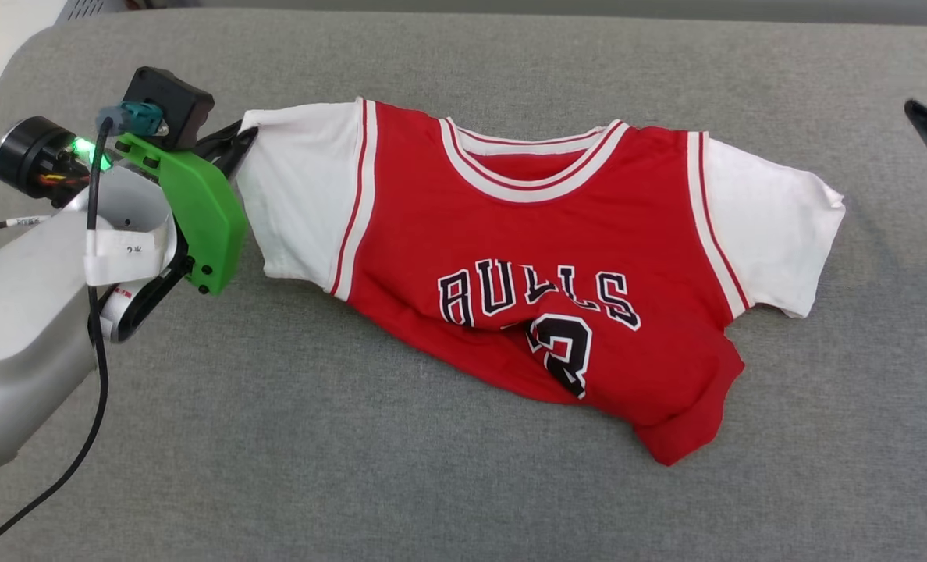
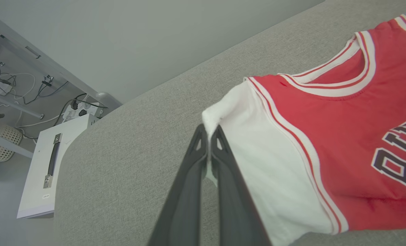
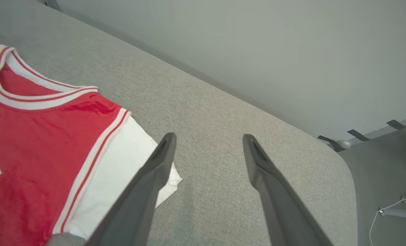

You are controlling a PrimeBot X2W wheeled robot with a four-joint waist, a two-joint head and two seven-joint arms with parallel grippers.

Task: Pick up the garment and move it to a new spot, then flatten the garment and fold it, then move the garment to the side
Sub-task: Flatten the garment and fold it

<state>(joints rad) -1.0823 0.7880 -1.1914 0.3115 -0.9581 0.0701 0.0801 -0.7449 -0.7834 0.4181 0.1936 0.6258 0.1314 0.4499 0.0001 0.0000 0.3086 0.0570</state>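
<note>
Fingers [image 2: 186, 191] of the left claw [image 2: 208, 131] are pressed together on the outer edge of one white sleeve of the garment [image 2: 326, 136], with a small tuft of white cloth showing just past the tips. In the head view this claw sits at the upper left of the frame and the sleeve is drawn out toward it. The rest of the garment lies front-up across the middle of the grey bench [image 1: 276, 437], its collar toward the top of the frame. Its lower part is rumpled and bunched toward the lower right, so that the number is partly folded under. The right claw [image 3: 208, 140] has its fingers wide apart and holds nothing. It hovers over bare bench just beside the other white sleeve, whose corner lies under one finger in the right wrist view; whether they touch I cannot tell.
</note>
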